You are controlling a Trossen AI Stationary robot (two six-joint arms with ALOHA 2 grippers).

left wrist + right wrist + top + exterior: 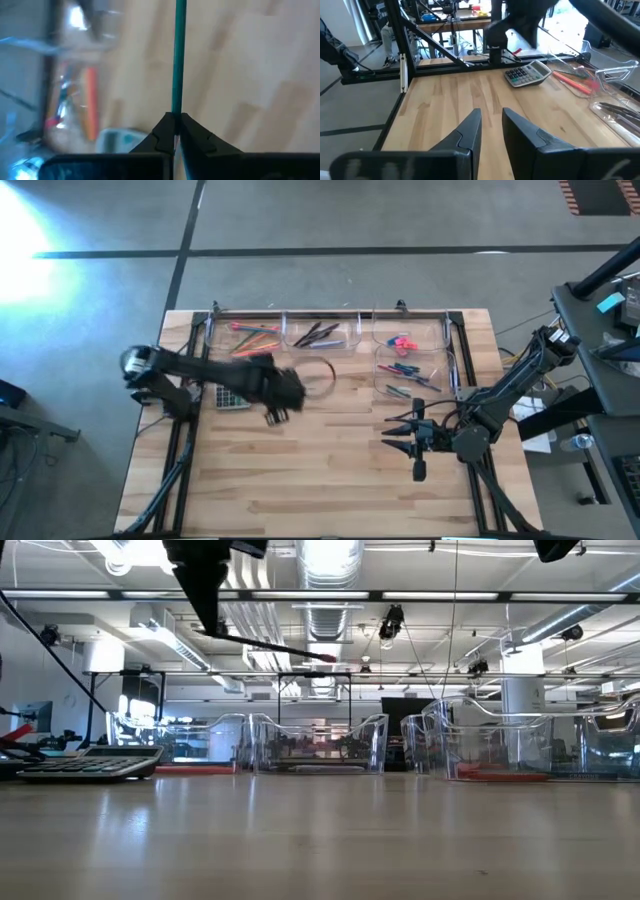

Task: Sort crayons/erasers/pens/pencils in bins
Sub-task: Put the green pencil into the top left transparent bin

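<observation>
Left gripper (176, 131) pinched shut on green pencil (178, 60), raised above table, just before pencil bin (245, 335); long axis pointing right.

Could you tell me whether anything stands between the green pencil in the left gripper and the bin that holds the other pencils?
Nothing visible does. The left gripper holds the green pencil above bare tabletop, with the calculator off to the side of its path to the pencil bin.

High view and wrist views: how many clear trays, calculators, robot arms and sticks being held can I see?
Clear trays: 4
Calculator: 1
Robot arms: 2
Green pencil pinched in the left gripper: 1
Total: 8
</observation>
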